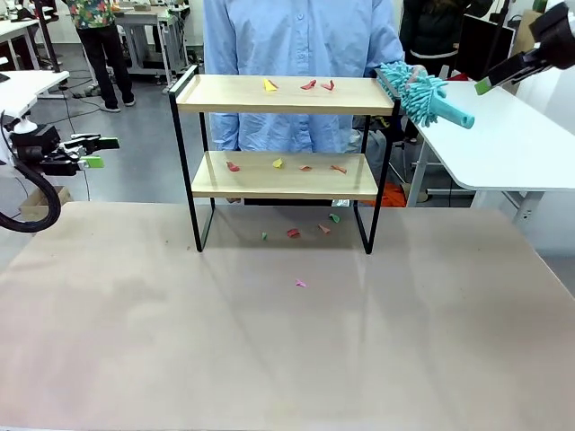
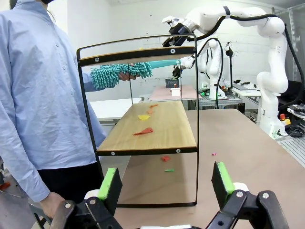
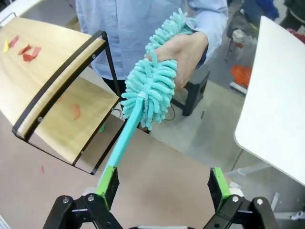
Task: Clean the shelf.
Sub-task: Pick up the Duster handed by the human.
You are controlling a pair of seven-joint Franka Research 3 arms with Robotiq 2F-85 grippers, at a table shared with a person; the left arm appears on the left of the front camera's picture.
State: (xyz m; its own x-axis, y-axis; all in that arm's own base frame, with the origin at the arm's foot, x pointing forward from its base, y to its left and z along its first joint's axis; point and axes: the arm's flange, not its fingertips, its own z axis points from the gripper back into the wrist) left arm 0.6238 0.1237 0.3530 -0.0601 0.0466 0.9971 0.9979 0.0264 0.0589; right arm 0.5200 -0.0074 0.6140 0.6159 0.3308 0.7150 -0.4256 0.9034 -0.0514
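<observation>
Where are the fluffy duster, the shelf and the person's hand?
turquoise duster (image 3: 150,93): right wrist view, on its fluffy head.
shelf (image 1: 225,94): front view, bare part of top board.
person's hand (image 3: 185,53): right wrist view, middle of the hand gripping the duster.

Front camera faces the person (image 1: 296,36) across the table (image 1: 287,359) — both wrist cameras view the shelf (image 1: 234,92) from opposite ends.

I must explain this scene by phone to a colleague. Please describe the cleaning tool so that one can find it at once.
Find the two-tier wooden shelf on the table. At the right end of its top board, a person's hand holds the duster. It alone is fluffy and teal, with a smooth handle; the scraps on the boards are small, flat, red or yellow.
</observation>
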